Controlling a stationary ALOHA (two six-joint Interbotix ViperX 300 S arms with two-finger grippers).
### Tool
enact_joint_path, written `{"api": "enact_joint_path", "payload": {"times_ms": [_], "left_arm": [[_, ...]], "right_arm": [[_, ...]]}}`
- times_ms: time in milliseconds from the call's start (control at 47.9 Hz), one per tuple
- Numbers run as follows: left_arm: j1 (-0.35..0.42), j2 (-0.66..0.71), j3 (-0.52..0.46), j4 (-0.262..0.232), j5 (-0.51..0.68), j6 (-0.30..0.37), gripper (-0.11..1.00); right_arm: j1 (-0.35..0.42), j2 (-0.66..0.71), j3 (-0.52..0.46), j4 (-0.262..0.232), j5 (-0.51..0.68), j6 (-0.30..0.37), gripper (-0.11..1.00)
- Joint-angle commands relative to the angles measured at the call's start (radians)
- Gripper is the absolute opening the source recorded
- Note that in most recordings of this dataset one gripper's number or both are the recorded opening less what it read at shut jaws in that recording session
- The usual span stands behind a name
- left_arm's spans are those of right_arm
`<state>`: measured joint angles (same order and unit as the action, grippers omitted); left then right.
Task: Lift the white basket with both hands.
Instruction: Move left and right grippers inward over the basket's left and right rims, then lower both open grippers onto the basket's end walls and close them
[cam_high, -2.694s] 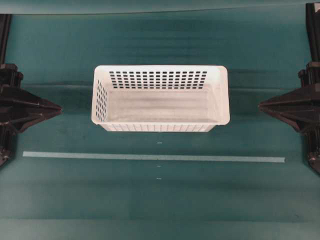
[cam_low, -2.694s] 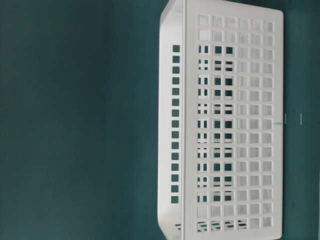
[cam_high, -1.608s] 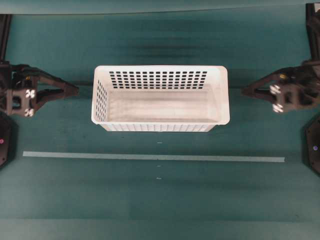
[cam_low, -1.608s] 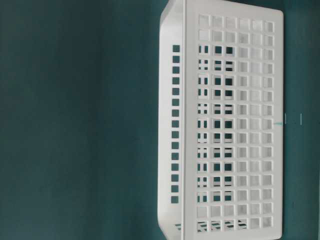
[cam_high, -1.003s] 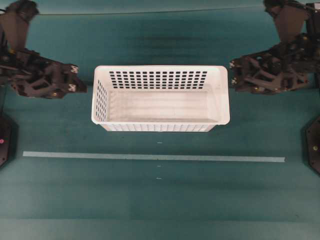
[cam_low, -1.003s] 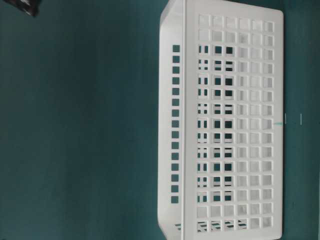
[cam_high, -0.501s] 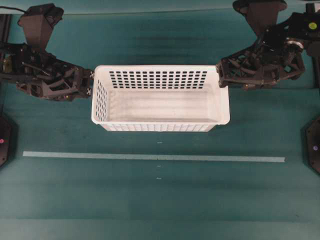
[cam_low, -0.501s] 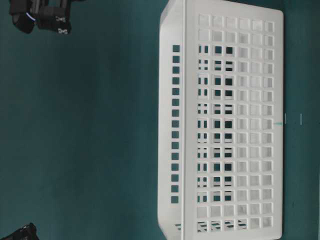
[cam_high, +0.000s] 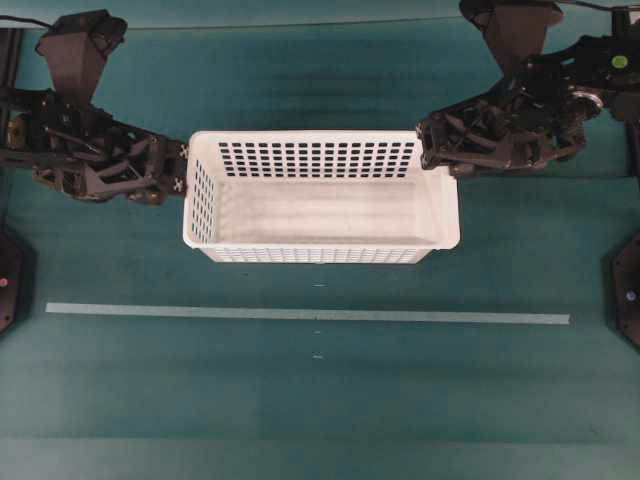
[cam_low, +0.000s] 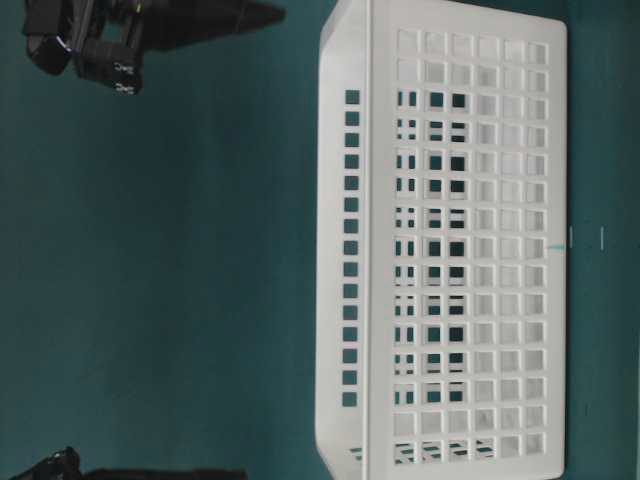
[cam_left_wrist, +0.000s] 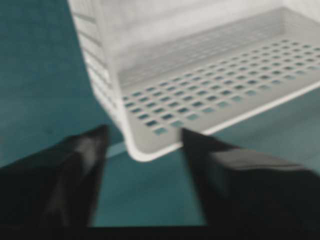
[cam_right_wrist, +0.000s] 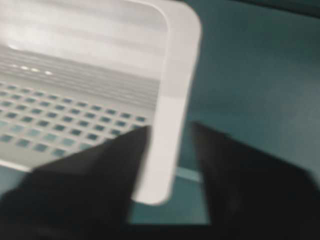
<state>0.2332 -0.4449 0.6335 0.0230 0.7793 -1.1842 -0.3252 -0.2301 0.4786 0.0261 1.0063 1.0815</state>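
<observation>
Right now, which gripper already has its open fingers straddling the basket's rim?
The right gripper: the white basket rim sits between its fingers. The left gripper is open too, just short of its corner.

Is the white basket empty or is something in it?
Empty. The overhead view shows only the bare white floor inside the white basket.

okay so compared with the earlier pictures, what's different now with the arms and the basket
Both arms came in from the table's side edges to the basket's short ends. The left gripper now sits at the left rim with its jaws apart, lined up on a corner. The right gripper has reached over the right rim, its open fingers straddling it. Neither has closed on anything. The white basket and the tape line lie where they were.
</observation>
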Motion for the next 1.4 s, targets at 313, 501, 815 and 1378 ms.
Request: {"api": "enact_joint_path", "payload": {"times_ms": [313,501,815,1378], "left_arm": [[0.005,0.034,-0.008,0.005,-0.032,-0.005,0.94],[0.015,0.077,-0.005,0.005,-0.037,-0.012,0.94],[0.035,0.156,0.041,0.003,-0.126,-0.021,0.94],[0.037,0.304,0.087,0.005,-0.273,-0.048,0.94]], "right_arm": [[-0.017,0.063,0.012,0.055,-0.025,0.002,0.96],[-0.021,0.066,0.037,0.055,0.002,0.034,0.96],[-0.003,0.098,0.101,0.055,-0.14,0.087,0.96],[0.014,0.209,0.107,0.054,-0.241,0.095,0.96]]}}
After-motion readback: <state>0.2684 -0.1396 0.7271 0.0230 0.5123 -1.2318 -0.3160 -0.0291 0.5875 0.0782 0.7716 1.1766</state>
